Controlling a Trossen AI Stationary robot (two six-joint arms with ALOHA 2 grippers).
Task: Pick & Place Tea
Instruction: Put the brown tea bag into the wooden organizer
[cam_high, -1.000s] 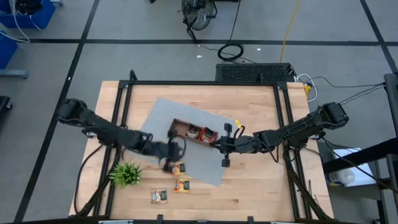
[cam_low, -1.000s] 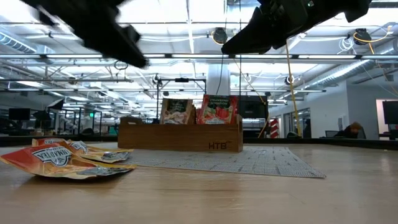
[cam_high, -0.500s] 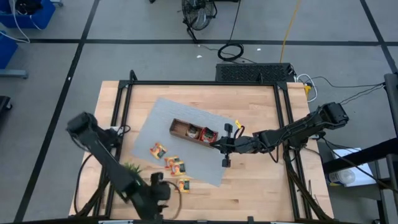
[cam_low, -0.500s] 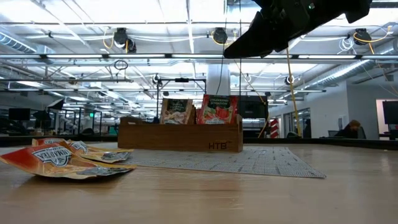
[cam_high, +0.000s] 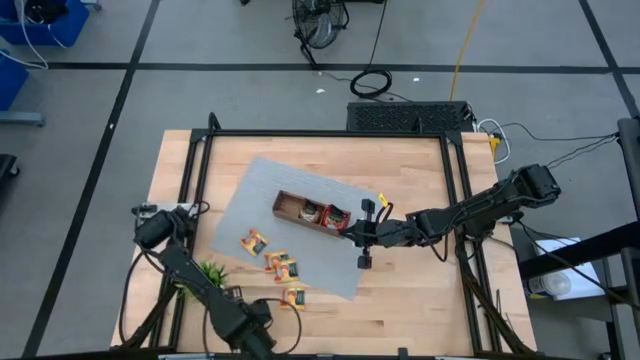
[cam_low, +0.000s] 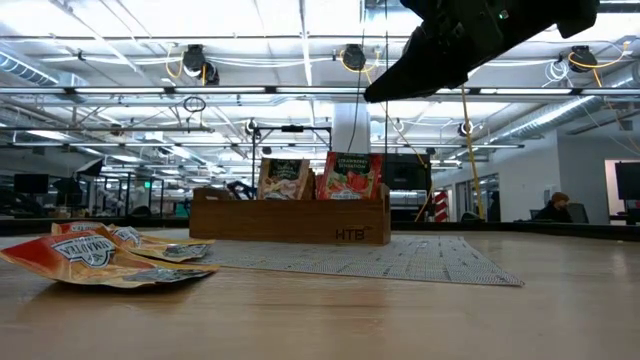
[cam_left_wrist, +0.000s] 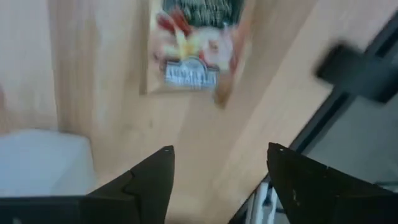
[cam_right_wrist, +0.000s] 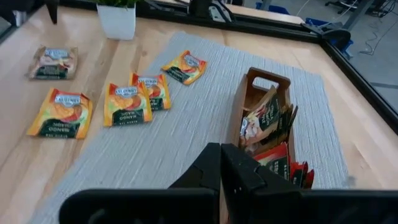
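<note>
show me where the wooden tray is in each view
High view: wooden tray near the middle of the table, on the grey mat.
Low view: centre, on the mat.
Left wrist view: not in it.
Right wrist view: right of centre.
Shared landmark: the grey mat under it.

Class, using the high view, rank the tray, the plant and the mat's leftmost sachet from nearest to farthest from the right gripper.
1. Tray, right beside the right gripper.
2. Leftmost sachet, on the mat.
3. Plant, off the mat, by the left arm.
</note>
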